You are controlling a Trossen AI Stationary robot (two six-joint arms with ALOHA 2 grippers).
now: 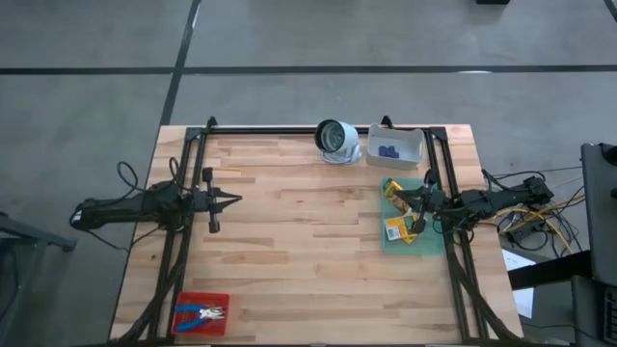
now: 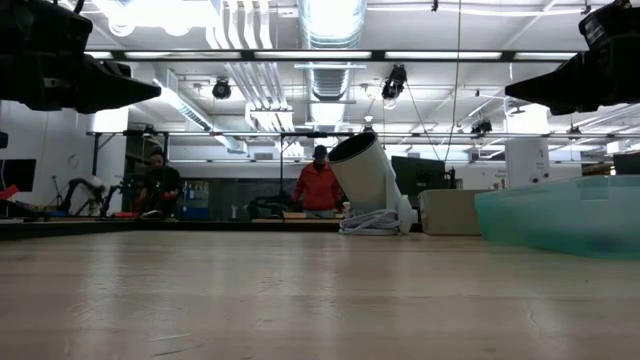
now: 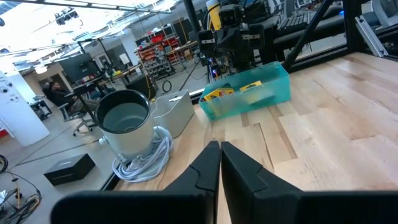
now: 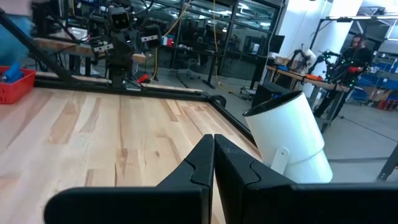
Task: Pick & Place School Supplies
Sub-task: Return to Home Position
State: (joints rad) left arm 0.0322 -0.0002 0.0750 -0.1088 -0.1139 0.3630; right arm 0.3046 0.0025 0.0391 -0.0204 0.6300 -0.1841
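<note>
Right gripper (image 1: 403, 201) hangs over the green bin (image 1: 431, 241) at the table's right side, fingers pressed together, holding nothing. Left gripper (image 1: 234, 200) faces it from above bare wood on the left, also closed tight and empty. Crayon boxes (image 1: 393, 229) lie in that green bin. Purple pieces (image 1: 388, 150) rest in the white bin (image 1: 415, 140) just behind it. The blue-handled tool (image 1: 207, 312) lies in the red tray (image 1: 183, 301) at the front left corner.
</note>
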